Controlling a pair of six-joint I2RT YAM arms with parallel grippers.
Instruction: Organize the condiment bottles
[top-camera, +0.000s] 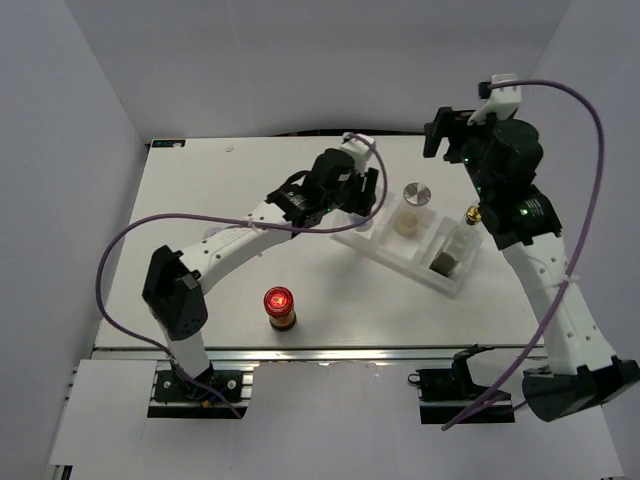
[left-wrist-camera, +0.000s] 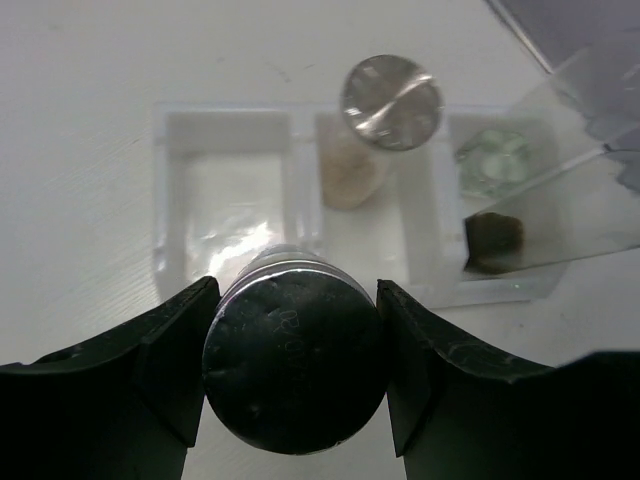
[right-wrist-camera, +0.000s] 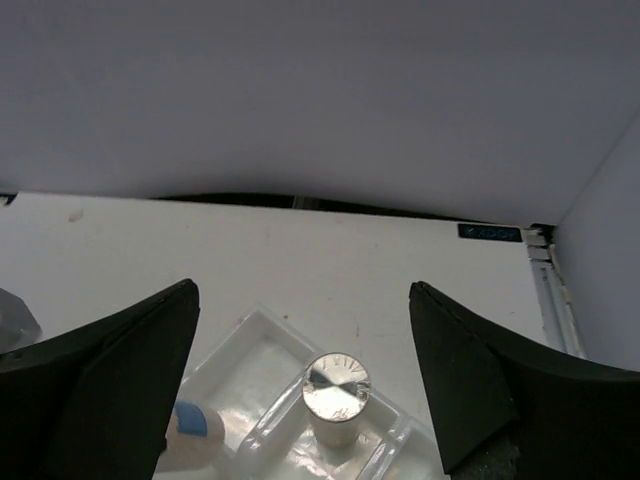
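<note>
Left fingers (left-wrist-camera: 160, 350) clamped on both sides of the silver-lidded clear jar (left-wrist-camera: 295, 365), at the empty end bay of the white three-compartment plastic tray (left-wrist-camera: 225, 120); lifted. Likely glass: stiff, smooth, probably slippery, breakable; hold the body under the lid. Right fingers (right-wrist-camera: 480, 380) spread wide, empty. Only top view shows the red-lidded bottle (top-camera: 280, 308) alone on the table (top-camera: 200, 190).

— What sits between the left jaws?
— The held jar (left-wrist-camera: 293, 365), gripped from both sides. The tray (left-wrist-camera: 160, 200) lies just ahead.
— And in it?
— A second jar (left-wrist-camera: 392, 102) in the middle compartment, a small bottle (left-wrist-camera: 492, 240) in the compartment to its right. A lone bottle (top-camera: 280, 308) stands on the tabletop (top-camera: 200, 190), well behind the jaws.
</note>
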